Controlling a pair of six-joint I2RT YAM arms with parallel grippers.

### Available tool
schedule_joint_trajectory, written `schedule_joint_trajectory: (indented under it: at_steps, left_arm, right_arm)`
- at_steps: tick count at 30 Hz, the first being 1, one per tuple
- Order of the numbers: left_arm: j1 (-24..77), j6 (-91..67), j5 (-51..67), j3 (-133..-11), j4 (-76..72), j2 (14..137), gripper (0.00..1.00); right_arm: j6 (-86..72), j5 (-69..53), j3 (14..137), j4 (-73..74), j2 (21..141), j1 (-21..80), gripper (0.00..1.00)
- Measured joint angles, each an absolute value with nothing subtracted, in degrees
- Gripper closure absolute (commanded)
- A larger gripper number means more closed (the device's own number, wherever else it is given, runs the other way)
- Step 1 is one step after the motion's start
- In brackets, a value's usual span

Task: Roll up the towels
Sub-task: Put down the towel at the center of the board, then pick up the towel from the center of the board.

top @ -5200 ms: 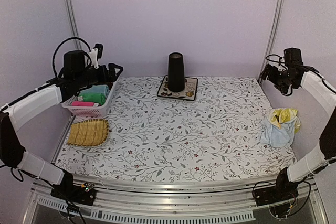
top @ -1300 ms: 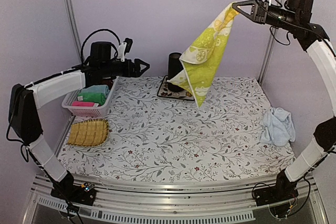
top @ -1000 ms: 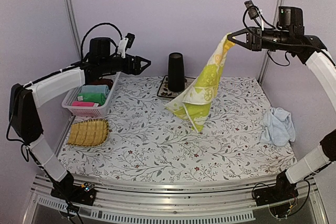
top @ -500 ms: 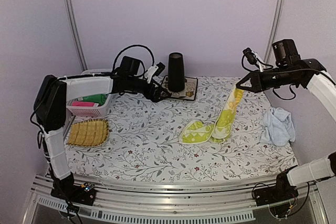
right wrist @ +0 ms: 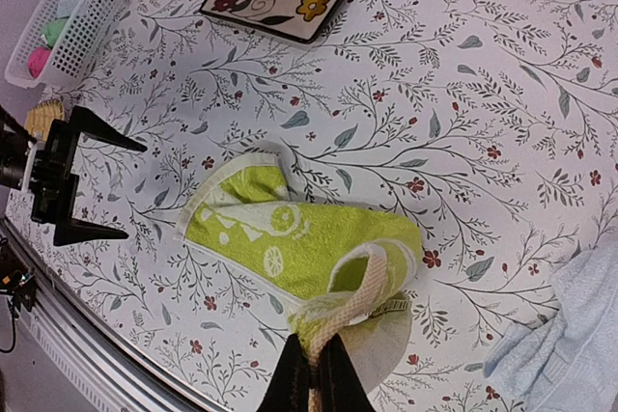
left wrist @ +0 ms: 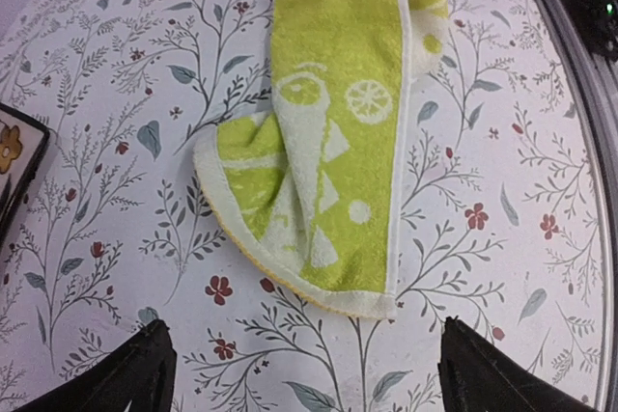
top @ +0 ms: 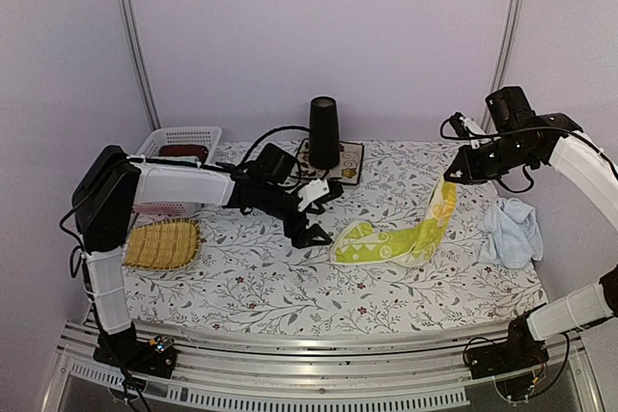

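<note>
Right claw (top: 451, 173) clamped on yellow-green towel (top: 386, 243) corner, other end just before wide-spread left claw (top: 322, 214)

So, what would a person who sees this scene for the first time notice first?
Probably the yellow-green towel, lying half-spread right of centre, one corner held up by the shut right gripper. Next, the left gripper, wide open, poised just left of the towel's free end. A crumpled light blue towel lies at the right edge.

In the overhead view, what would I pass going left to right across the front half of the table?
woven straw tray → left hand → yellow-green towel → light blue towel
</note>
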State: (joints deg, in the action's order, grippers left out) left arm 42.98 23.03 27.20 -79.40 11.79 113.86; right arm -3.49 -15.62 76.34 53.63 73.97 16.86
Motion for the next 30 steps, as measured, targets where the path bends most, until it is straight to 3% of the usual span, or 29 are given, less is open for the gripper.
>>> schedule_joint_trajectory:
  at_steps: [10,18,30]
  left_arm:
    - [47.94,38.72,20.64,-70.11,11.07,108.99,0.14]
    - [51.48,46.37,11.18,-64.99,5.41,109.01,0.3]
    - [58.19,51.51,-0.01,-61.21,-6.87,111.72,0.32]
  right_arm:
    - [-6.96,-13.5,77.28,54.81,78.04,15.88,0.97]
    - [-8.19,-13.58,77.19,55.96,77.62,13.96,0.96]
    - [-8.34,-13.91,76.6,56.1,75.7,13.8,0.94]
